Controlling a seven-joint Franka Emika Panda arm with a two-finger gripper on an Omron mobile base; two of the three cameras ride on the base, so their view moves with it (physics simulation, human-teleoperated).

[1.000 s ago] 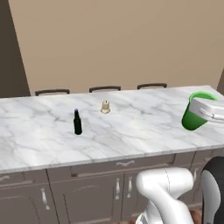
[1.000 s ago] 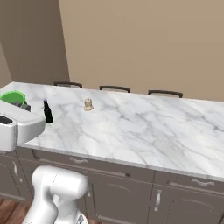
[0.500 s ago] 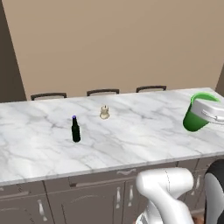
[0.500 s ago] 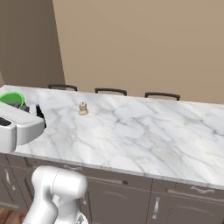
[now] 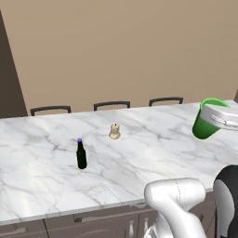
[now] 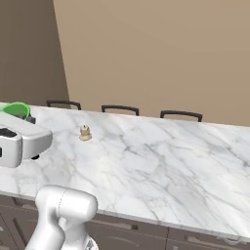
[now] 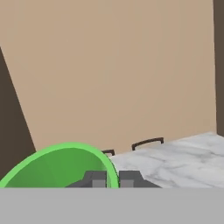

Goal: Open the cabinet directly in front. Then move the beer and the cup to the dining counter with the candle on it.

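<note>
The green cup [image 5: 202, 126] hangs just above the right part of the dining counter [image 5: 153, 160], with my gripper [image 5: 214, 115] shut on its rim. In the hand view the cup's rim [image 7: 61, 164] curves past the fingertips [image 7: 95, 179], one finger on each side of the wall. The dark beer [image 5: 81, 154] with its purple cap stands upright on the counter's left half. The cream candle [image 5: 114, 132] sits behind and to the right of it. From the right base view the cup [image 6: 15, 109] peeks over my hand, left of the candle [image 6: 85, 133]. The cabinet shows below the counter's near edge.
Three dark chair backs [image 5: 111, 105] line the counter's far edge against a tan wall. Dark drawer fronts [image 5: 107, 223] run below the near edge. A wide stretch of bare marble [image 6: 166, 161] spreads to the right of the candle.
The whole picture has shifted as the base drives along the counter; beer and candle slide downward in the left base view, and the candle down and leftward in the right one. The cup stays in my shut gripper.
</note>
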